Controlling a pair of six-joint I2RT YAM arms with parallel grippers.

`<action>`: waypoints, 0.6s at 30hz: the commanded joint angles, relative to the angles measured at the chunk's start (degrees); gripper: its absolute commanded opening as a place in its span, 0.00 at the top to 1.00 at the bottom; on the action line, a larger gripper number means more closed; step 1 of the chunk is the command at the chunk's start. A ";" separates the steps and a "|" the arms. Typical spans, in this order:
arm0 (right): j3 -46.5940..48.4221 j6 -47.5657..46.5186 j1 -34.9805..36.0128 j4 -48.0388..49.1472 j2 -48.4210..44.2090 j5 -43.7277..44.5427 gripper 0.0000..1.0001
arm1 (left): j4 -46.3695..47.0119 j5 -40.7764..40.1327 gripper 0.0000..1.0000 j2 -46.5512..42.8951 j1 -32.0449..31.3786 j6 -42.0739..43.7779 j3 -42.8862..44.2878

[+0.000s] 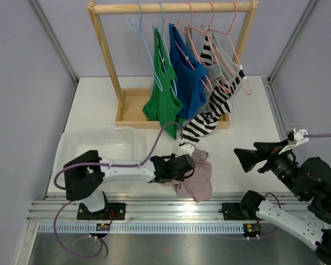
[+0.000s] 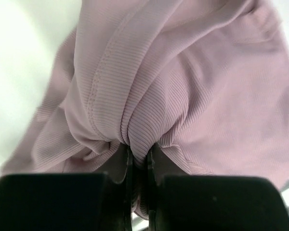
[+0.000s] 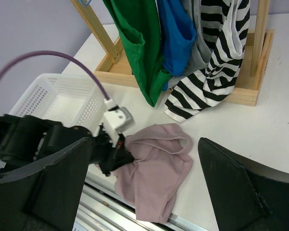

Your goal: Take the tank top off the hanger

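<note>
On table [image 1: 99,105], left end effector [image 2: 138,161] pinches ribbed tank top [image 2: 183,86]; right end effector [image 1: 244,159] spread.

readable text: none that I can make out, in any view
pink tank top [image 2: 192,96]: plain ribbed cloth, no print or tag showing
striped top [image 3: 216,67]: just black and white stripes, no lettering
coloured patch [image 1: 103,226]: sits on the left arm's mount, way too small to read
</note>
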 commanded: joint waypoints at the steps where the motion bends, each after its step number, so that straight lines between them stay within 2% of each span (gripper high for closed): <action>1: -0.51 -1.48 0.34 2.96 1.67 -0.80 0.00 | -5.98 -10.07 1.00 -11.97 -1.57 -2.28 -0.15; 6: -0.95 -2.36 0.34 4.46 2.72 -1.24 0.01 | -14.70 -19.05 1.00 -26.32 -2.19 -3.96 -0.07; 11: -0.95 -2.63 0.34 5.43 3.69 -1.76 0.00 | -29.28 -29.68 1.00 -38.35 -2.10 -5.45 5.55; 18: -0.52 -2.63 0.34 7.53 5.27 -2.29 0.01 | -50.20 -42.52 1.00 -42.86 -0.70 -11.16 16.97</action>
